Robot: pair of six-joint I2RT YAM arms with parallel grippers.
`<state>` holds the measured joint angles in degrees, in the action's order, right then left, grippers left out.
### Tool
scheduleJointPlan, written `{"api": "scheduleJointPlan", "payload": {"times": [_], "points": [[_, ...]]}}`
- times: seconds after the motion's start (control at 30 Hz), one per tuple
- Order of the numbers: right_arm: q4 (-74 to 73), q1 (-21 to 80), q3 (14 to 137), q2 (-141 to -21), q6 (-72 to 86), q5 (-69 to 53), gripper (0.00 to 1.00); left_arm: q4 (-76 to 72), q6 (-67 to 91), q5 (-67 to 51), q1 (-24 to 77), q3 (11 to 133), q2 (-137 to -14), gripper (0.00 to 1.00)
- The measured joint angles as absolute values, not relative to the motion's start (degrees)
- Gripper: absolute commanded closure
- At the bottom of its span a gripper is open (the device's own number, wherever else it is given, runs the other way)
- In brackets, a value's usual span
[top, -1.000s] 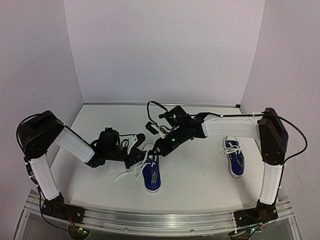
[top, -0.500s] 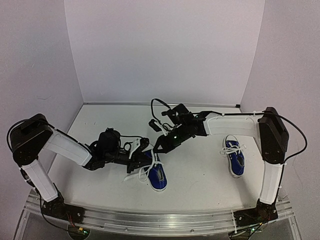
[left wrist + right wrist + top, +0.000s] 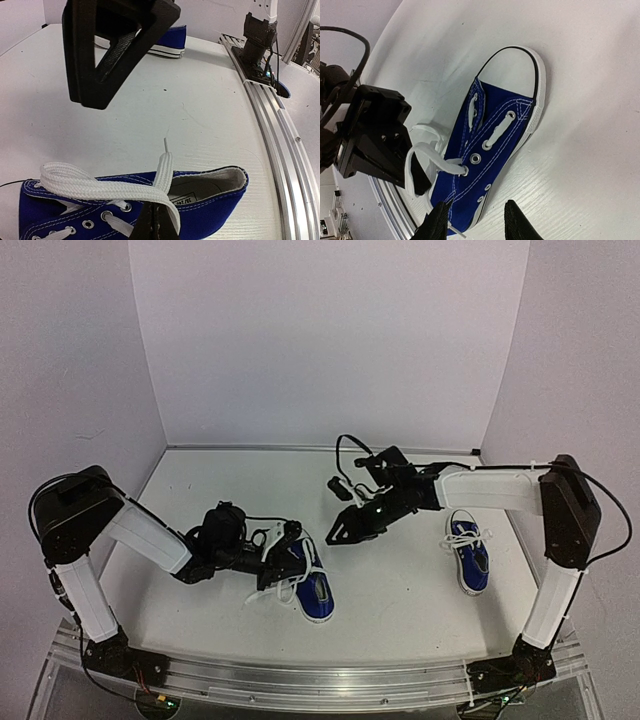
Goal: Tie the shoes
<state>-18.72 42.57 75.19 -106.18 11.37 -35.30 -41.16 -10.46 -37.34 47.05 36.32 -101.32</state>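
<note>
In the top view we see the left gripper (image 3: 288, 552) low in the middle of the frame, right against the nearer blue shoe (image 3: 314, 592), which lies on the white surface (image 3: 400, 590). Its own wrist camera shows its fingers (image 3: 157, 225) at the bottom edge, clenched on the flat white lace (image 3: 100, 184). The lace is drawn across the eyelets, with one end running up past the shoe's open collar. The right gripper (image 3: 335, 538) hangs just above and to the right of this shoe, apart from it. In its wrist view its jaws stand released with nothing between them, at the bottom of the frame. The shoe lies diagonally under them, white toe cap toward the upper right. The left gripper shows at the left edge there, with a loop of lace beside it. The second shoe (image 3: 468, 558) sits at the right of the top view, well apart from the first, with its laces tied in a bow.
</note>
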Motion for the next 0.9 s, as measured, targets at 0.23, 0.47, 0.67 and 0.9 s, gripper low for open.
{"api": "scheduleJointPlan", "payload": {"times": [0.23, 0.47, 0.67, 0.9], "points": [[-18.85, 42.87, 72.12, -105.11, 9.14, -41.81, 0.63, -41.6, -10.46, -37.34, 47.05, 36.4, -101.32, 1.0], [-18.76, 45.08, 72.71, -106.92, 6.47, -44.57, 0.63, -41.6, -10.48, -37.32, 47.05, 36.42, -101.32, 1.0], [-18.87, 46.61, 73.32, -108.41, 4.85, -44.44, 0.62, -41.55, -10.48, -37.34, 47.05, 36.54, -101.32, 1.0], [-18.93, 47.03, 74.37, -110.2, 3.18, -43.87, 0.94, -41.63, -10.45, -37.16, 47.05, 37.73, -101.36, 0.99]]}}
